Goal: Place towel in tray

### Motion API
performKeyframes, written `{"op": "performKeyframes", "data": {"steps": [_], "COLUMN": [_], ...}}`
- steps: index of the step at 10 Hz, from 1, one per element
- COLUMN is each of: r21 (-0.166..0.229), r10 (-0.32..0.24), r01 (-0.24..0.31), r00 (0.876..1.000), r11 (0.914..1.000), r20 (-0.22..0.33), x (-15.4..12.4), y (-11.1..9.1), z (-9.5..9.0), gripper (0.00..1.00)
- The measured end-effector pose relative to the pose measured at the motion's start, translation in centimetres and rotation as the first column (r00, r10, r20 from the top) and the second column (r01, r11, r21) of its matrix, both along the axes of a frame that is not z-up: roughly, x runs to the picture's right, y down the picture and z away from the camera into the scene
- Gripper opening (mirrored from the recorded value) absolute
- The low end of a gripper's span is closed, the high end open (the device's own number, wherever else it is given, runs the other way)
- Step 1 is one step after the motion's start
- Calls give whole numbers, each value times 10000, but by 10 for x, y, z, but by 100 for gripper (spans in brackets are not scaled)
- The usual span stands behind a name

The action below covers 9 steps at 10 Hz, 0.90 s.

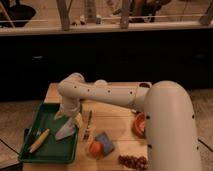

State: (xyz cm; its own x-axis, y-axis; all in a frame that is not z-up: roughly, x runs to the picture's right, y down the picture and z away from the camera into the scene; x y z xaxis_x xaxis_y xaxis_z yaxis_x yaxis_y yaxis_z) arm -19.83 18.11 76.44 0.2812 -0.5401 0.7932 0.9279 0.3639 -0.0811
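The towel (66, 131) is a pale grey-white cloth at the right side of the green tray (32, 125), which sits at the left of the wooden table. It rests just under my gripper (71, 118), which points down over the tray's right part at the end of the white arm (107, 95) reaching in from the right. The towel's lower end touches the tray floor. The gripper is open and does not hold the towel.
A yellow, banana-like object (39, 141) lies in the tray's left front. A fork (88, 127) lies just right of the tray. An orange fruit (95, 148), a blue sponge (106, 143), a red bowl (138, 124) and dark nuts (131, 161) lie further right.
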Motion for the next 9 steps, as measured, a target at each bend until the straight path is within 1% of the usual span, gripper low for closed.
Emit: {"op": "performKeyframes", "data": {"steps": [9], "r21": [46], "r10": [-45], "r01": [45], "r00": [10000], "r11": [10000], "r20": [20], "x": [1], "y": [-2], "z": [-1], "gripper": [80]}}
